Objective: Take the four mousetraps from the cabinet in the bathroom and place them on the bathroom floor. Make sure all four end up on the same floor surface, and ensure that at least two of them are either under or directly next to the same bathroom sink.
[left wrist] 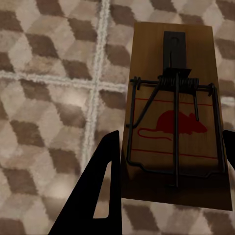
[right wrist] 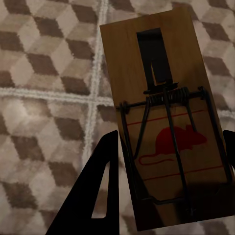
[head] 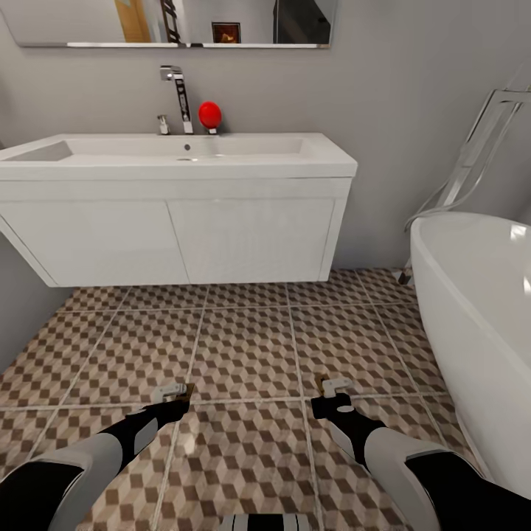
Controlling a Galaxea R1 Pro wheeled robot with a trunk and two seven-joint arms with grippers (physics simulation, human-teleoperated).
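The left gripper [head: 179,394] grasps one mousetrap [left wrist: 175,122] in its jaws. The right gripper [head: 331,392] grasps another mousetrap [right wrist: 164,117]. Both hover above the bathroom floor [head: 243,346], lower frame, below the sink [head: 177,151].

Brown mousetrap [left wrist: 174,122], red mouse print; cube-patterned floor [head: 251,346]

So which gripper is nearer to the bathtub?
Right. The right gripper hangs above the floor tiles close to the bathtub; the left gripper is farther away, across the floor.
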